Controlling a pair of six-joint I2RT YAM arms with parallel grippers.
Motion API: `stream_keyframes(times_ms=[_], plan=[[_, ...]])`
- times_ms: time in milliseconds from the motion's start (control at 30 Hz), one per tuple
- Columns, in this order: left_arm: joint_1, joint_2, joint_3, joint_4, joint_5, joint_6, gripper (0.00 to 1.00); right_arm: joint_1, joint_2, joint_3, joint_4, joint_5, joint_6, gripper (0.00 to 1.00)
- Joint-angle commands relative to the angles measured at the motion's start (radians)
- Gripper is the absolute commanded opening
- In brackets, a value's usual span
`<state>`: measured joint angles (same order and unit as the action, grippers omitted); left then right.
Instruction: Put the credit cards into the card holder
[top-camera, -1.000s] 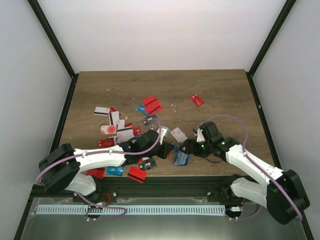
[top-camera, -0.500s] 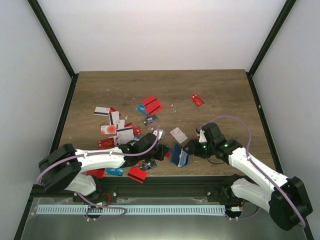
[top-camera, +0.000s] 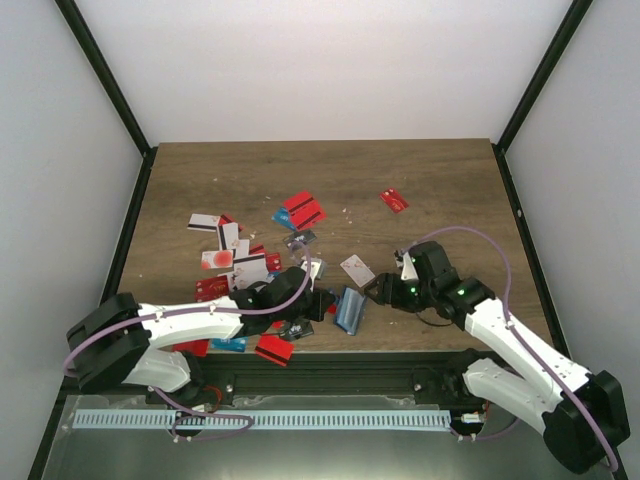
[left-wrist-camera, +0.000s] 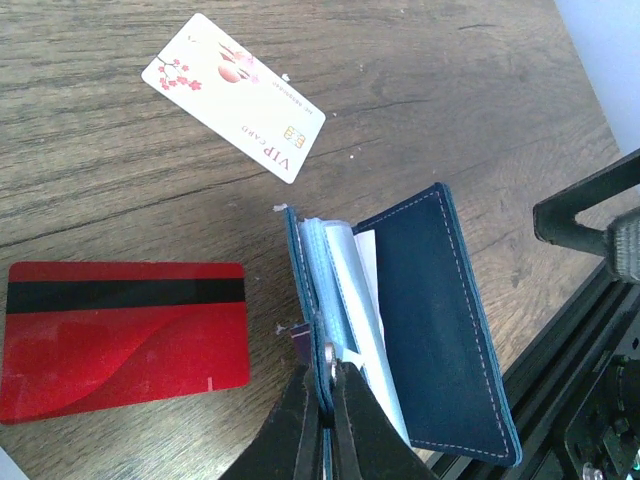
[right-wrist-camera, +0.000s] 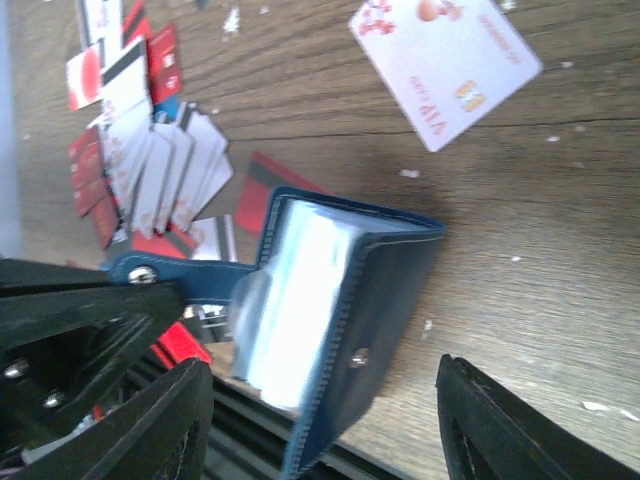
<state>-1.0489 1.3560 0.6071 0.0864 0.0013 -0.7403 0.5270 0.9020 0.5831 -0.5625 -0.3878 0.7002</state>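
The tabletop carries a loose scatter of cards on its left half. The holder stands at the near edge, between my two hands.

My left hand is pressed together, pinching the holder by its tab. This props the holder on edge with its navy cover swung open and the pale blue pockets showing. My right hand hovers just beside the holder on the other side, spread, with nothing between its fingers.

As I judge it, the step in hand is taking hold of the holder with the right hand while the left presents the pockets. The white card is the natural pick after that: it lies alone on bare wood just beyond the holder, and nothing overlaps it. The red card lies on the left hand's side of the holder.

A flat card gives the fingers little to bite on. I would come down steeply over a short edge, press one fingertip to tip that edge up, and only then close. The left pinch needs to be firm, because the holder is balanced on its edge and could fold shut or topple if nudged. The card should go in corner first.
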Motion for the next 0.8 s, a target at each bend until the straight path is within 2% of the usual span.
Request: stream_keyframes(times_ms=[0,333,500,667,767], plan=[[0.001,0.018,0.012,0.01,-0.003,0.015,0.04,0.01,0.023,0.014,0.064,-0.089,-0.004,0.62],[0.001,0.004,-0.001,0.007,-0.01,0.018,0.04,0.049,0.132,-0.003,0.103,-0.081,-0.011,0.6],[0.001,-0.006,0.003,-0.005,-0.019,0.023,0.04,0.137,0.229,0.034,0.072,0.011,-0.009,0.58],[0.001,-0.032,0.008,-0.048,-0.062,0.034,0.04,0.191,0.293,0.048,-0.008,0.153,0.021,0.37],[0.002,-0.042,0.006,-0.098,-0.125,0.024,0.04,0.191,0.266,0.034,-0.029,0.196,0.041,0.31]])
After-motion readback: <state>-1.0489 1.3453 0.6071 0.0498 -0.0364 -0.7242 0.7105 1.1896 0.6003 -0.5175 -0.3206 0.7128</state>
